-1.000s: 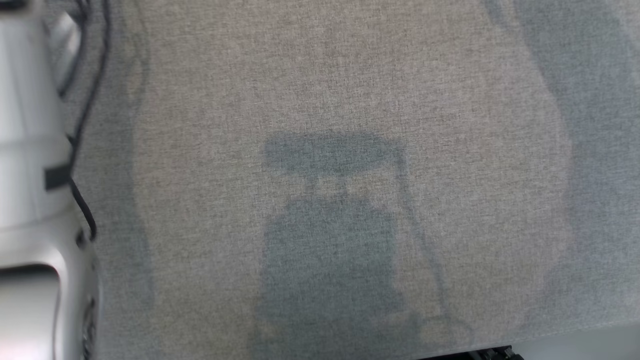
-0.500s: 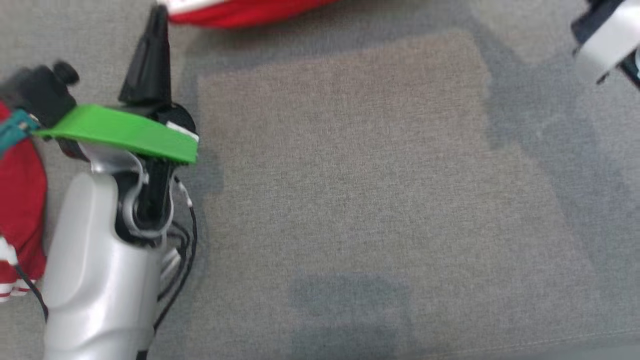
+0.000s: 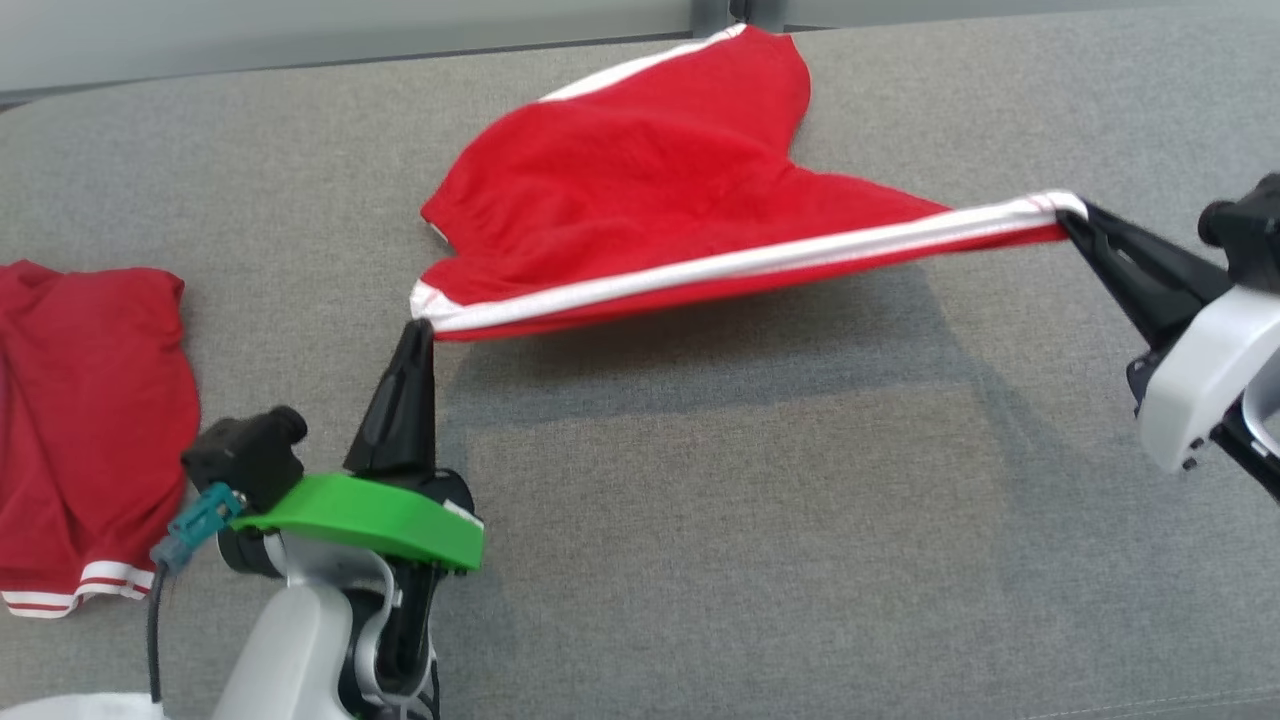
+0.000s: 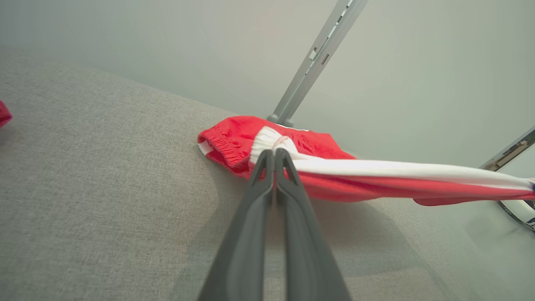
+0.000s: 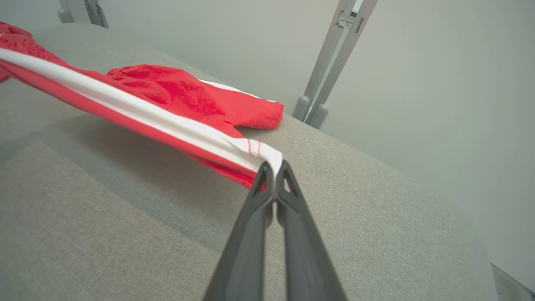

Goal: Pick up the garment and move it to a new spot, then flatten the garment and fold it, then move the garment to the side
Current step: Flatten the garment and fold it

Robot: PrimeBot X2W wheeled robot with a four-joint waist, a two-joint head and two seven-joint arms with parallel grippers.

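At the far left of my head view lies a second red cloth garment with white bands at its hem [image 3: 90, 400], crumpled on the grey woven fabric surface [image 3: 700, 520] and well apart from the work. Next along is my left gripper [image 3: 418, 332], above a bright green plastic bracket [image 3: 370, 515] on the wrist. Its two dark fingers are pressed together with no gap, and they pinch the near-left corner of the red cloth garment with a white stripe along its edge [image 3: 640, 170]. In the left wrist view I see the bunched white stripe and a ribbed red band right at the fingertips. From that corner the striped edge runs taut across to the right, lifted off the surface with a shadow beneath it. The rest of the garment trails back and rests on the surface towards its far edge, near a grey metal post [image 3: 720, 12]. At the right, my right gripper [image 3: 1072, 215] has its fingers squeezed together too, clamped on the other end of the white stripe. The right wrist view shows the white cloth folded over the tips.
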